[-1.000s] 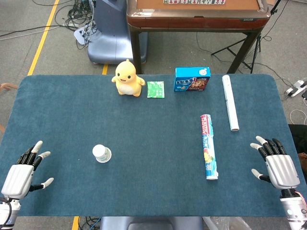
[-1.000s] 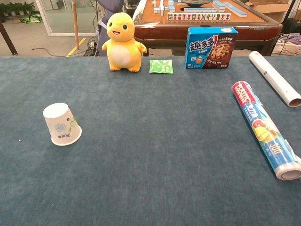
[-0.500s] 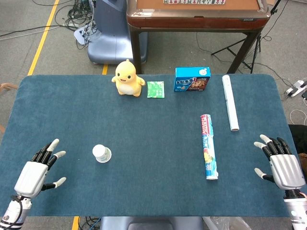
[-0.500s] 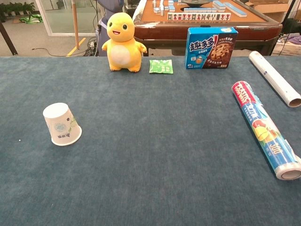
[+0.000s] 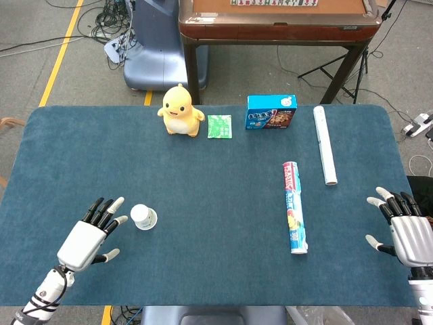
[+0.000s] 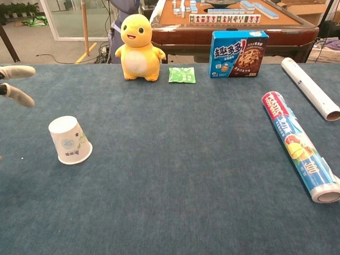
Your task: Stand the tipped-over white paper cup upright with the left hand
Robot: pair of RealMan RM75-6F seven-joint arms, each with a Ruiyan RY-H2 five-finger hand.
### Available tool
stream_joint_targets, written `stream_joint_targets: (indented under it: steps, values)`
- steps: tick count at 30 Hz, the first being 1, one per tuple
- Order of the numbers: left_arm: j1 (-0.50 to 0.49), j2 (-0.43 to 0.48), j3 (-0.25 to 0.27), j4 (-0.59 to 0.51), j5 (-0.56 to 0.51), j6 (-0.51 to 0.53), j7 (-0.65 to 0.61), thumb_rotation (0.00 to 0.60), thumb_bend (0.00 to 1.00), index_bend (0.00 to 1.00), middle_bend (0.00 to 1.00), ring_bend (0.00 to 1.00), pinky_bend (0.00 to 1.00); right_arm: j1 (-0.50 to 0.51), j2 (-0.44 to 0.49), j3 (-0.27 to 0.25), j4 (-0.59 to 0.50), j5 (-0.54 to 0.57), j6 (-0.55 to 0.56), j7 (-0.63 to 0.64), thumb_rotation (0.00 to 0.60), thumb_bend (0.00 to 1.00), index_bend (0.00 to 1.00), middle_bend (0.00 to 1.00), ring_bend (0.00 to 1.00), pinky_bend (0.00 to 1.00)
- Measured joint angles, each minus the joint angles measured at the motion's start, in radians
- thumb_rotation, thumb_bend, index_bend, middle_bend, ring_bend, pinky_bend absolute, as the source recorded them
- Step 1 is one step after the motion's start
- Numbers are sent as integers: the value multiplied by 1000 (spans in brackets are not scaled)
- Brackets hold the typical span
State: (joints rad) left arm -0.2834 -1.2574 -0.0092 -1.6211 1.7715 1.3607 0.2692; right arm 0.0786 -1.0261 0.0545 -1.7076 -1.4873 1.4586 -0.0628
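Over on the left, the left hand hovers low over the blue surface with its fingers spread and nothing in them; their tips point up and to the right, past the far side of the white paper cup. The cup stands just beside those fingertips, a small gap apart, not touching. In the chest view the white paper cup stands upside down: the narrow base points up, the wide rim is down on the table. So the grasp looks likely to come from the cup's left flank. Moving right, the yellow plush toy, the green packet and the blue cookie box line the far edge, well apart from the cup. Far right, the right hand sits with fingers spread, holding nothing, much farther away.
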Motion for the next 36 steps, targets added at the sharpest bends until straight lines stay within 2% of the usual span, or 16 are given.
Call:
stream_joint_targets:
  steps: [9,27,36]
  values:
    - [-55,-39,-14,-6,39,-26,67,600,107,184,0,0,0,-1,7,1,-4,3,-4,12,600,116,260,128,111,101]
    - [-176,-111,-43,20,5,-189,225,600,107,183,0,0,0,0,18,0,-8,4,-14,41,600,116,261,128,111,101]
    - [-213,-137,-61,53,-34,-221,286,600,107,183,0,0,0,1,24,-2,-10,6,-22,50,600,116,261,128,111,101]
